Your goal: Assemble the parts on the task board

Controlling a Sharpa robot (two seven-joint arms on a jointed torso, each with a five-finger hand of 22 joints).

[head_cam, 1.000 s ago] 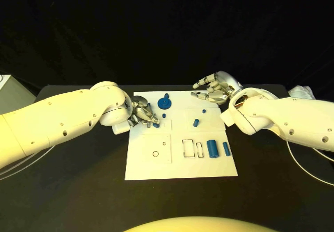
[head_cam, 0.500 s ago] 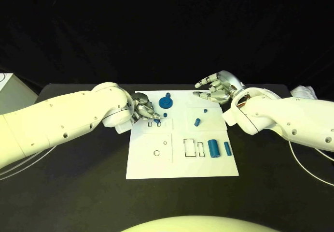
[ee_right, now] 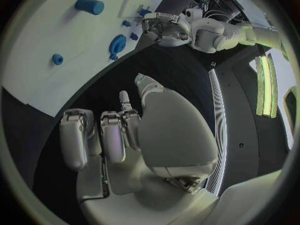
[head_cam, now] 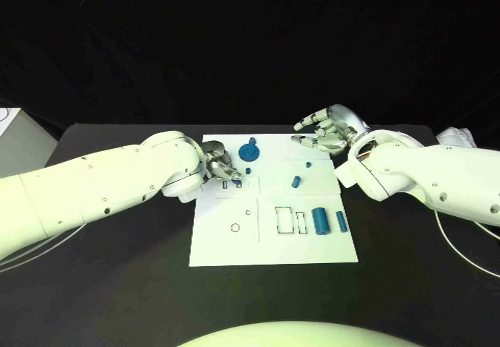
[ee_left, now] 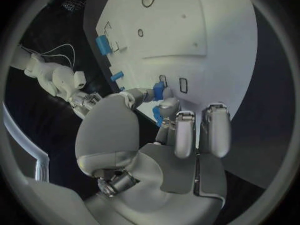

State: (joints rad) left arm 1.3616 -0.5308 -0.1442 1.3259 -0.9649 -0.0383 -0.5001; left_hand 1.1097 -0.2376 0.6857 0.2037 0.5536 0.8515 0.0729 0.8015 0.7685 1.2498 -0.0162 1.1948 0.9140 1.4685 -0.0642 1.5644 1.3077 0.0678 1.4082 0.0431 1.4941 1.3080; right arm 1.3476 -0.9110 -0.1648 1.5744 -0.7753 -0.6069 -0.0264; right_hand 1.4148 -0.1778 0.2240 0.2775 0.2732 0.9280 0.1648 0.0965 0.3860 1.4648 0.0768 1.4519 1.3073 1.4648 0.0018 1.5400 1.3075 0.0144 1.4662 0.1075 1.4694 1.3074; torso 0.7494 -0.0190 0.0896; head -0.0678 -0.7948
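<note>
Parts lie scattered over the white task board [head_cam: 273, 249] in the middle of the black table [head_cam: 104, 289]. A round blue wheel-shaped part [head_cam: 248, 152] sits near the board's far edge, with a small blue peg [head_cam: 251, 140] just beyond it. Two small blue pieces [head_cam: 295, 181] lie toward the board's right edge, the farther one [head_cam: 306, 165] close to the right arm. A thick blue cylinder [head_cam: 320, 221] and a thinner blue rod [head_cam: 339, 222] lie side by side near the right edge, beside two outlined slots.

The left hand [head_cam: 221, 165] is over the board's far left corner, and in the left wrist view it pinches a small blue part [ee_left: 159, 89] between thumb and a fingertip, just above two small rectangular slots. The right hand [head_cam: 327, 131] hovers off the board's far right corner, over the table, its fingers curled loosely and spread, holding nothing.
</note>
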